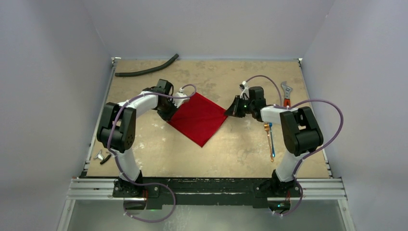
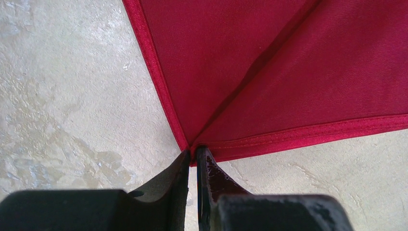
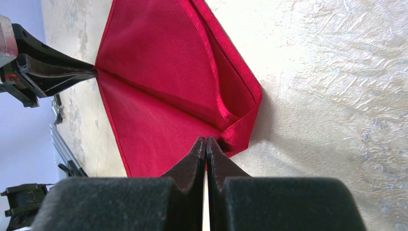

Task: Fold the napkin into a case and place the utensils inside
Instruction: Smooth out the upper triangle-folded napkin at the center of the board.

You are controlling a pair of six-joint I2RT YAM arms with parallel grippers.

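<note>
The red napkin (image 1: 198,118) lies on the table as a diamond, stretched taut between both grippers. My left gripper (image 1: 169,114) is shut on its left corner; in the left wrist view (image 2: 193,150) the corner of the napkin (image 2: 288,72) is pinched between the tips. My right gripper (image 1: 230,111) is shut on its right corner, where the cloth (image 3: 168,82) bunches into a fold in the right wrist view (image 3: 206,140). A crease runs from corner to corner. The utensils (image 1: 270,139), slim with blue-gold sheen, lie by the right arm.
A black curved hose (image 1: 146,68) lies at the back left. An orange-handled wrench (image 1: 286,94) lies at the back right. A small metal piece (image 1: 102,156) sits at the front left edge. Walls stand close on three sides.
</note>
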